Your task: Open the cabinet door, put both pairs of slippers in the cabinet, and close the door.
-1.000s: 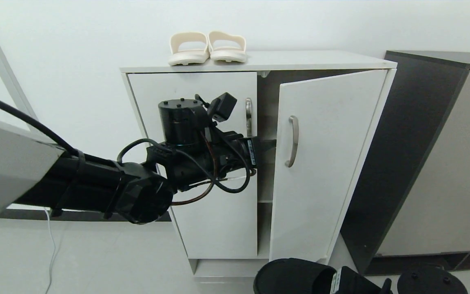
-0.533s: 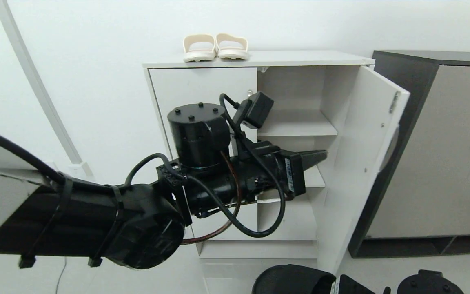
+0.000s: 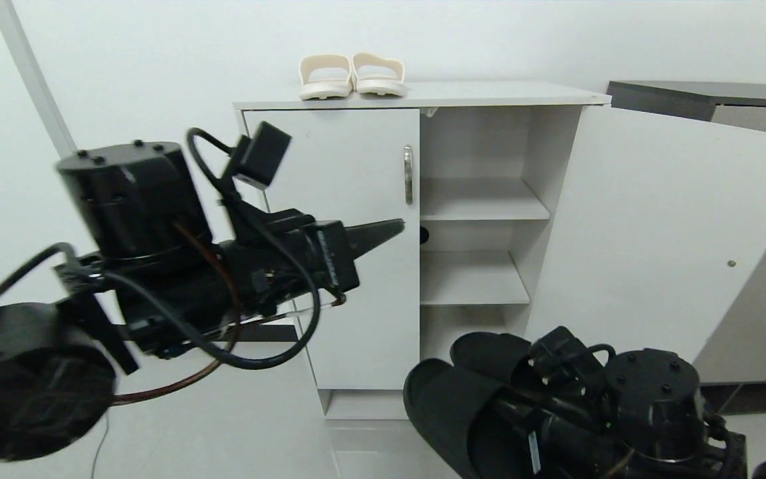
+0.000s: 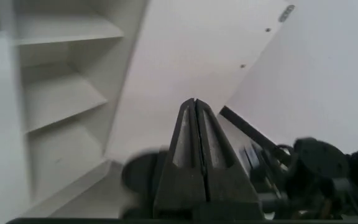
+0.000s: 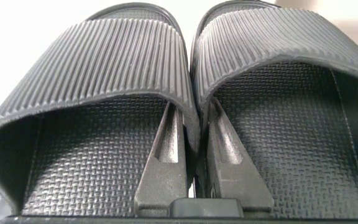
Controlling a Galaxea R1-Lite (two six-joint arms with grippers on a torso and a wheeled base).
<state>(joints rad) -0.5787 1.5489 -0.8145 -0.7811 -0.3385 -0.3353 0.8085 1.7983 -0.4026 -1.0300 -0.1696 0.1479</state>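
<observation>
Atop cabinet: 2 cream slippers | right gripper: 2 black slippers

Nothing legible at the moment. There's a small sticker on the side of the left gripper with print on it, far too fine to read. A second narrow label sits on the body of the right gripper — same story, marks but no words or numbers to be made out.
</observation>
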